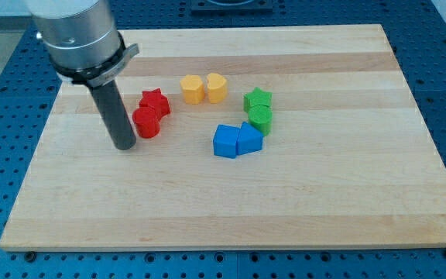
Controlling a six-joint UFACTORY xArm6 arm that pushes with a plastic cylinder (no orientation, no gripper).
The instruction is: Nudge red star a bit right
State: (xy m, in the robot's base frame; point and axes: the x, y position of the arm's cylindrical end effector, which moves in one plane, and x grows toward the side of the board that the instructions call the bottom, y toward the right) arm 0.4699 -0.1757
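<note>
Red star [155, 101] sits behind the red round block [146, 122] beside my tip [124, 145], no fingers fitted; a rightward push risks shoving both.

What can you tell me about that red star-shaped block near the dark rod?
The red star is a small, solid-looking block in glossy red with stubby rounded points, lying flat on the wooden board, left of centre. A second red block, rounder in outline, sits against its lower-left side, apparently touching. My tip rests on the board to the lower left of both, beside the rounder block, not touching the star.
</note>
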